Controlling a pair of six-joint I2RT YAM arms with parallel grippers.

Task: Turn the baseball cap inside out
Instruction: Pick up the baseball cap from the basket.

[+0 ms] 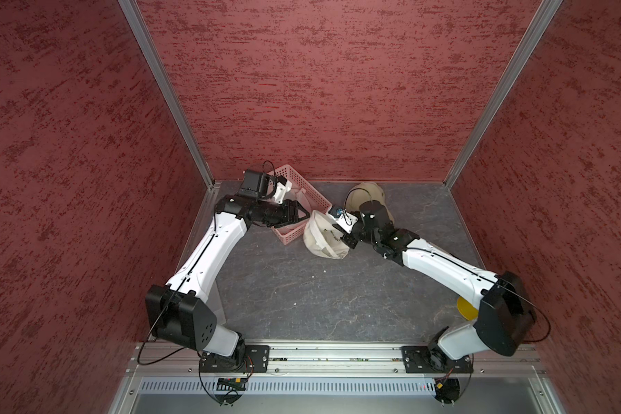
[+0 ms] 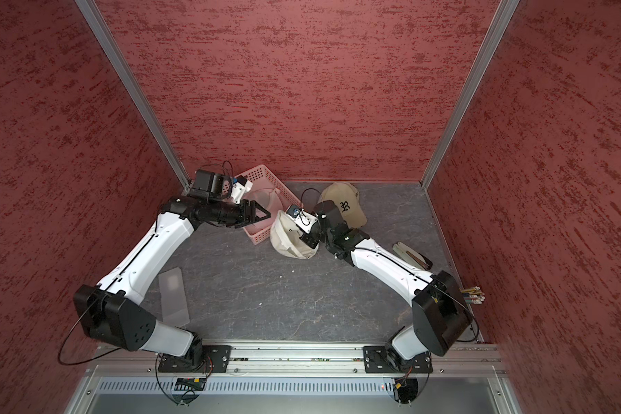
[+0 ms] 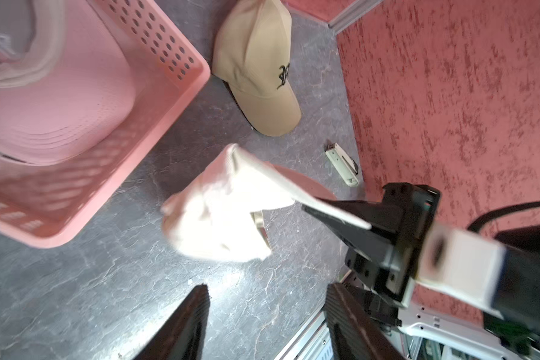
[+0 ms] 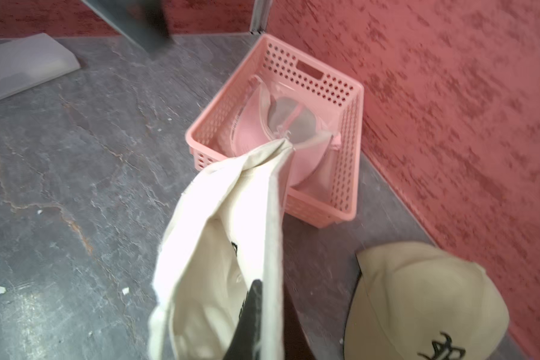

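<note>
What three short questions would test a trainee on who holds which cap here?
1. True or false: the left claw grips the cream fabric baseball cap.
2. Fill in: the right claw is ___ on that cap's edge.
3. Choose one: the tan baseball cap with black embroidery is
A) in the left claw
B) on the grey stone-patterned table
C) in the right claw

Key: 1 false, the left claw is open and empty; 2 shut; 3 B.
</note>
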